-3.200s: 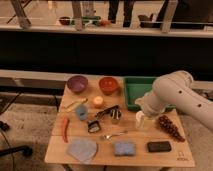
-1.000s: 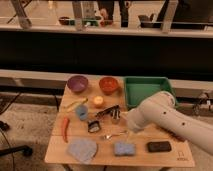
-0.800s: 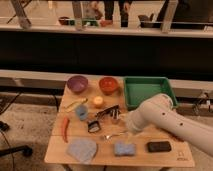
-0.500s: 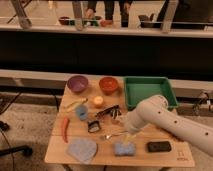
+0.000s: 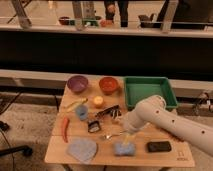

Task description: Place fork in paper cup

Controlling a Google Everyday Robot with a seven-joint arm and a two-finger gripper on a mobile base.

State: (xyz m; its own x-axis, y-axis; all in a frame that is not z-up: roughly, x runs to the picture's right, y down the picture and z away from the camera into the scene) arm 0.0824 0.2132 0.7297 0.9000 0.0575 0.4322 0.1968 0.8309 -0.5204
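Tool (image 5: 128, 136), jaws apart and empty, hangs low over the near middle of the table (image 5: 103, 151). It should straddle the handle squarely and descend fully before closing. The fork (image 5: 112, 135) lies flat just left of the tool. The paper cup is hidden.

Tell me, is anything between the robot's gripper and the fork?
Nothing visible does. The gripper hangs low at the right end of the fork. The blue sponge lies nearer the camera, out of the way. The paper cup cannot be seen; the arm may hide it.
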